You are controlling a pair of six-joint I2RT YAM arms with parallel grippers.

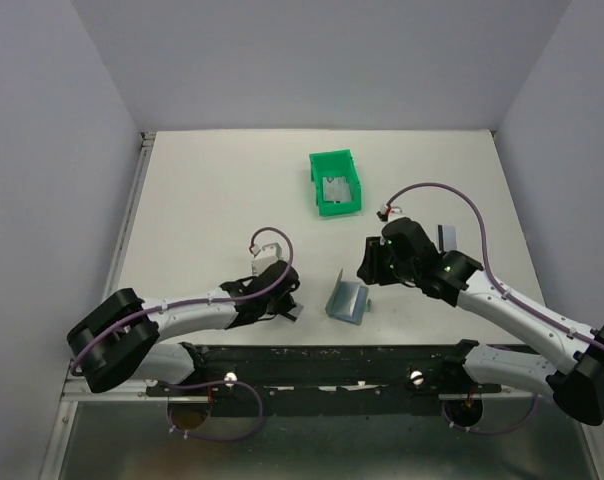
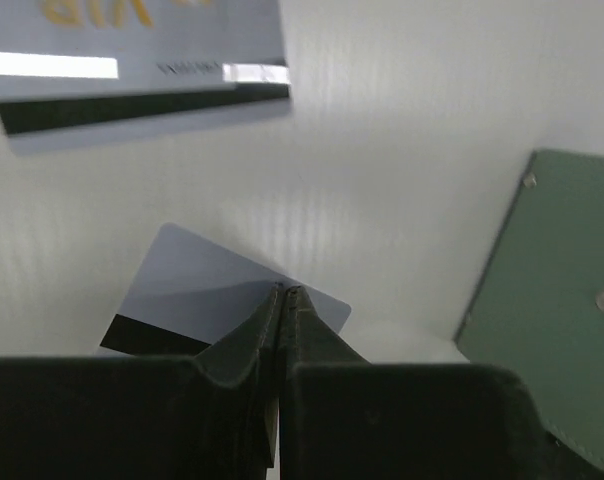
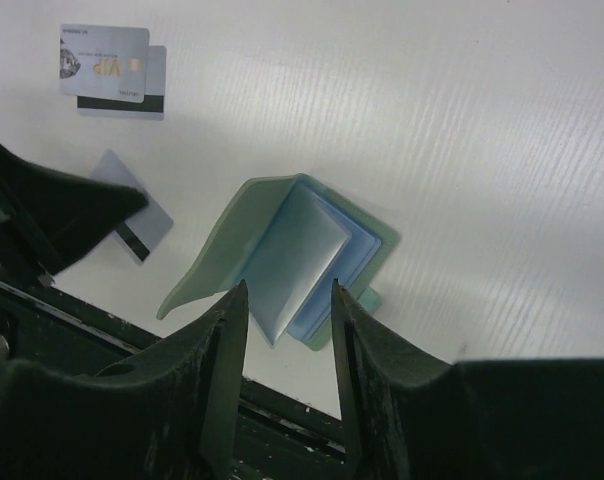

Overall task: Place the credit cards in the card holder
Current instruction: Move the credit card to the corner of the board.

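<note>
As left gripper [image 2: 285, 292] is over card [image 2: 197, 285], long axis diagonal

Wide bare table [image 1: 212, 190] left of green bin [image 1: 332, 158], card holder [image 1: 347, 300] half-open between arms — where the cards go

Bright, even light is flooding the table [image 1: 202, 200]; glare is streaking one credit card [image 2: 142, 40]; shadows are falling softly.

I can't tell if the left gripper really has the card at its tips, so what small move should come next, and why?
Probably lift the left gripper slightly and watch the card. Its jaws look shut at the card's edge, yet the card appears flat on the table, so the grip is doubtful. The card holder lies open near the open right gripper.
</note>
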